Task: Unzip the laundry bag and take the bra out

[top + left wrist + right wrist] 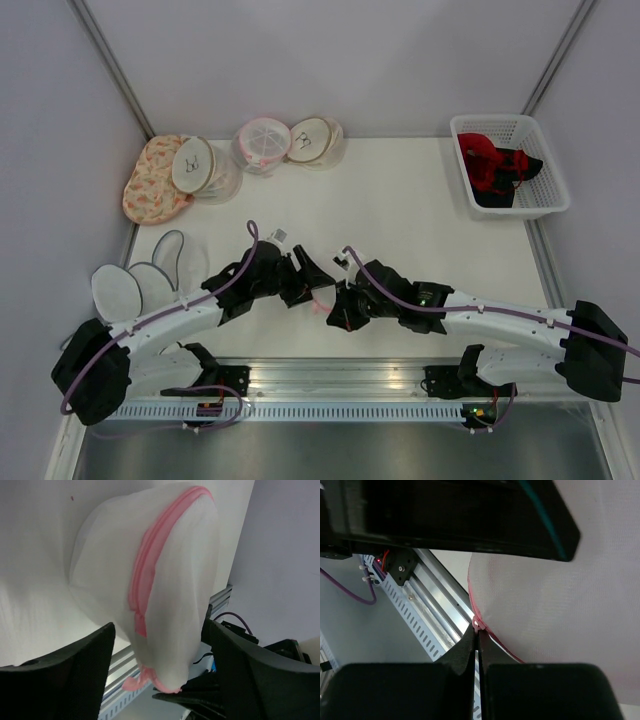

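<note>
- One bench (400,200) carries the job: the white mesh laundry bag (110,560) is at its near edge, between both arms' tips.
- Around the bag stands the left end effector (160,680), open, one finger on either side, not pinching.
- Along the bag, the pink zipper (150,565) looks closed where it shows, so unzipping seems the step in hand; the bra is not visible.
- Smallest, a bit of the bag's pink edge trim is pinched in the closed right end effector (479,636).
- Next likely needs the left to clamp the mesh while the right takes the pull and draws it along.
</note>
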Motion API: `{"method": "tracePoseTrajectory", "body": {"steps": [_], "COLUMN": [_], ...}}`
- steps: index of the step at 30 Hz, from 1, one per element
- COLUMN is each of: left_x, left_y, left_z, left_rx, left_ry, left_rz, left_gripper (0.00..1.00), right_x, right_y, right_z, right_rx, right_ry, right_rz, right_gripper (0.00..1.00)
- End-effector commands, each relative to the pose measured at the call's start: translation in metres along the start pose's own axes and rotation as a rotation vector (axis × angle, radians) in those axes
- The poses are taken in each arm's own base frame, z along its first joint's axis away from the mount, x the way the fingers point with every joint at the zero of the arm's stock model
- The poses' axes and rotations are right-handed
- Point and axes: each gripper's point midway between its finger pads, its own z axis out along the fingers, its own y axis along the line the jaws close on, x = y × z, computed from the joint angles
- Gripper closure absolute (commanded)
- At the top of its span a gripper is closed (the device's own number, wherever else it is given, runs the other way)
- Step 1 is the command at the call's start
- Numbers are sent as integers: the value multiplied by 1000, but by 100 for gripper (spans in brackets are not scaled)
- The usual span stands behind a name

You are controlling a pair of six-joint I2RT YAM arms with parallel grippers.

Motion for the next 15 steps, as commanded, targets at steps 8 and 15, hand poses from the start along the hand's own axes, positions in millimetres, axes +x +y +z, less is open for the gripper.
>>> {"method": "tracePoseTrajectory", "body": {"steps": [8,15], "left_x": [-22,-41], "left_y": [-35,-34], "left_z": [2,-17], "left_rx": [79,52], "left_ry": [-97,-173], "left_rz": [39,97], "left_gripper": [98,98], "right_x": [-4,19], "right_y": [4,-48], "right_z": [-9,-23], "right_rx": [3,262], "right_ry": [-14,66], "right_rz": [-34,-58], "right_gripper": [99,100]}}
